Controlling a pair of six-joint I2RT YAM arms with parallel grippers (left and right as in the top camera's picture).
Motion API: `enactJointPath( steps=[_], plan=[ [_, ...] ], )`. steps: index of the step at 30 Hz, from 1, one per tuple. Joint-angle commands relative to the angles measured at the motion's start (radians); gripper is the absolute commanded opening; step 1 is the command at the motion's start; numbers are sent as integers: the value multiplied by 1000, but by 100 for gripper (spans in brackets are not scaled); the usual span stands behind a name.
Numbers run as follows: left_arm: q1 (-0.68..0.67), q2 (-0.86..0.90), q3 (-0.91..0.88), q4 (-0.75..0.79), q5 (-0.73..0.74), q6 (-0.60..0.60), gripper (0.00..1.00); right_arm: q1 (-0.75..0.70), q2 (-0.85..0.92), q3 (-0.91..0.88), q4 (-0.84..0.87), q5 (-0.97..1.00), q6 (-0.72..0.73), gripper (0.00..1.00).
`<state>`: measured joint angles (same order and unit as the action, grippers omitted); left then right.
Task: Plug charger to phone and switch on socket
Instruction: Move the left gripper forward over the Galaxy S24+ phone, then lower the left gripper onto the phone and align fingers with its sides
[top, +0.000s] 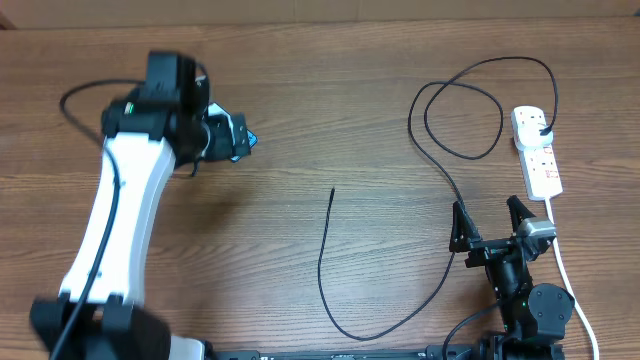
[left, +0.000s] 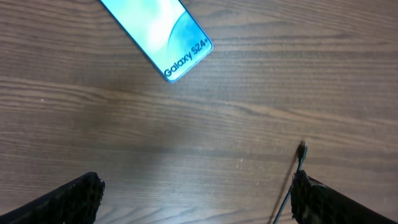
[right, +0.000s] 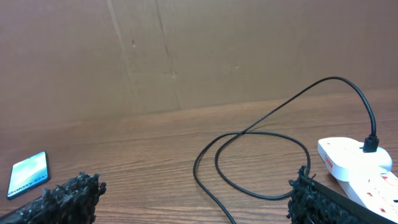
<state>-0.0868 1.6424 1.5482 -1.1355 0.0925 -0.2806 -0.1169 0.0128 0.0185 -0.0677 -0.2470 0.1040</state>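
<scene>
While the left fingers (left: 81, 199) hung wide and empty just short of the phone (left: 158, 31), the charger tip (left: 303, 149) lay close on their right, running lengthwise toward the robot, with the right fingers (right: 68, 199), also wide, farther off.

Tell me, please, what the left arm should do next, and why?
Probably shift the left gripper onto the charger's plug tip and close: its jaws stand open and empty, and the tip lies loose, apart from the phone.
</scene>
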Motion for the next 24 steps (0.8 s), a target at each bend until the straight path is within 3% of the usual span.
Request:
enactJointPath(
  steps=[1,12,17,24],
  plan=[
    [-36,132,148,-38,-34,-60,100,6,-10,-11,5,11,-3,100],
    [-71,306,169,50,69,-74,100,6,-10,-11,5,11,-3,100],
    [-68,333,169,52,55,-259,100,6,-10,-11,5,11,-3,100],
    [-48,333,169,60,-35,-427,100,6,-10,-11,5,11,-3,100]
  ],
)
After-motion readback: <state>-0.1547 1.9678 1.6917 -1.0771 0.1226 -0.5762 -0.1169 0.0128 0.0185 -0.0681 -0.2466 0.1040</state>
